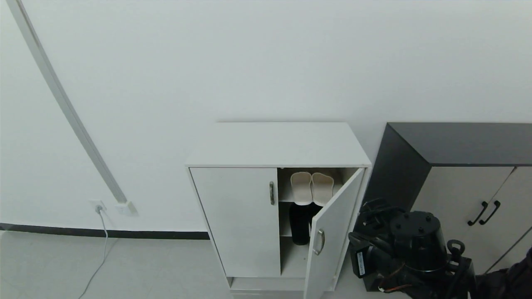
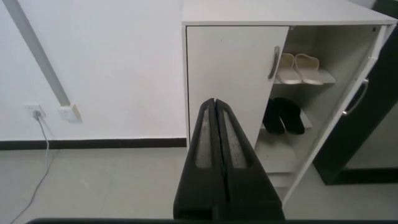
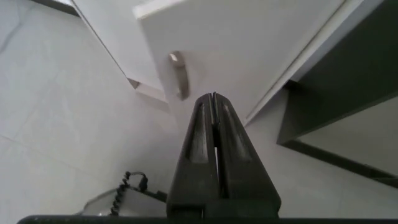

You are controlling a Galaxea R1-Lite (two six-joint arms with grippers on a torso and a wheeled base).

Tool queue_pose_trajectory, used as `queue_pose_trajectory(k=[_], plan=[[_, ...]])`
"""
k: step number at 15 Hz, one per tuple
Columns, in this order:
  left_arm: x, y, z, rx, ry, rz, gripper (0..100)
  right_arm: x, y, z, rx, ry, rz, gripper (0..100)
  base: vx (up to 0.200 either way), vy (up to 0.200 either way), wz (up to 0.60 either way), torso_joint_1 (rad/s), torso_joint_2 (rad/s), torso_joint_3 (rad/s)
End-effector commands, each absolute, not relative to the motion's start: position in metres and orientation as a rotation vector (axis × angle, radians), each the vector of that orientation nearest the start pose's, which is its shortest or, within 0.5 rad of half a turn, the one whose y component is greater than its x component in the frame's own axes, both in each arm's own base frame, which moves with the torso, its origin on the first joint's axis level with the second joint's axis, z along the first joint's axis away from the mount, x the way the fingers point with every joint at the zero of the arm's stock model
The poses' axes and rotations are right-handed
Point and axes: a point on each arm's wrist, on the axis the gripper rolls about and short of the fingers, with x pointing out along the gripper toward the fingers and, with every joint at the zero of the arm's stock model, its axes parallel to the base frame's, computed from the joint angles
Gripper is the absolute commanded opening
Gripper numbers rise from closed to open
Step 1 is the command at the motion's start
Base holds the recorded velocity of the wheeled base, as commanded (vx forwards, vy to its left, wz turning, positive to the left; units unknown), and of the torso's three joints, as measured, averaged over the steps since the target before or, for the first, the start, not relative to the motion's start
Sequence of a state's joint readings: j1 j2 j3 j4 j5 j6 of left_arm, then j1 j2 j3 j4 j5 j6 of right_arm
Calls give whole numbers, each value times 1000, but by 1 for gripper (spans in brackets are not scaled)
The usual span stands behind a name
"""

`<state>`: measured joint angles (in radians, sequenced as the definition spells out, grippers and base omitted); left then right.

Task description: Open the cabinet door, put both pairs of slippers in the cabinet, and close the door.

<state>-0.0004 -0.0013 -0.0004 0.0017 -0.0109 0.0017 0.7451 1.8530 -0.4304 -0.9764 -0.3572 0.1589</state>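
White cabinet (image 1: 278,143) holds both pairs: beige slippers (image 1: 311,187) on the upper shelf, black slippers (image 1: 300,222) on the shelf below. Only the open door (image 1: 332,232) needs closing. Left hand (image 2: 215,102) and right hand (image 3: 214,98) are pinched together, empty.

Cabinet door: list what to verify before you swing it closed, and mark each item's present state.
1. Beige slippers inside, on the upper shelf: ok.
2. Black slippers inside, on the shelf below: ok.
3. Both pairs clear of the door's swing: cannot tell for certain; in the left wrist view they seem to lie behind the front edge.
4. Right door closed: not ok, it stands open.
5. Right claw free to push: ok, shut and empty, facing the door's outer side near its handle, not touching.
6. Left claw out of the way: ok, shut, empty, back from the left door, which is shut.
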Motion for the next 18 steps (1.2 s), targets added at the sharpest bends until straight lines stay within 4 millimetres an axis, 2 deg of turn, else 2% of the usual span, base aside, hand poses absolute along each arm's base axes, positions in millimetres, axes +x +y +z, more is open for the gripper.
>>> queue_pose_trajectory(k=[1,5,10,12,18], plan=[[-23,0,75,2,2,-11,0,202,175,78,-88,426,347,0,0,0,0,0,0,0],[-23,0,76,3,0,-11,0,212,185,76,-77,420,360,0,0,0,0,0,0,0],[-23,0,75,3,2,-11,0,246,205,53,-44,382,352,0,0,0,0,0,0,0],[-23,0,75,3,2,-11,0,258,205,46,-30,356,346,0,0,0,0,0,0,0],[-23,0,75,3,2,-11,0,292,213,51,16,296,366,0,0,0,0,0,0,0]])
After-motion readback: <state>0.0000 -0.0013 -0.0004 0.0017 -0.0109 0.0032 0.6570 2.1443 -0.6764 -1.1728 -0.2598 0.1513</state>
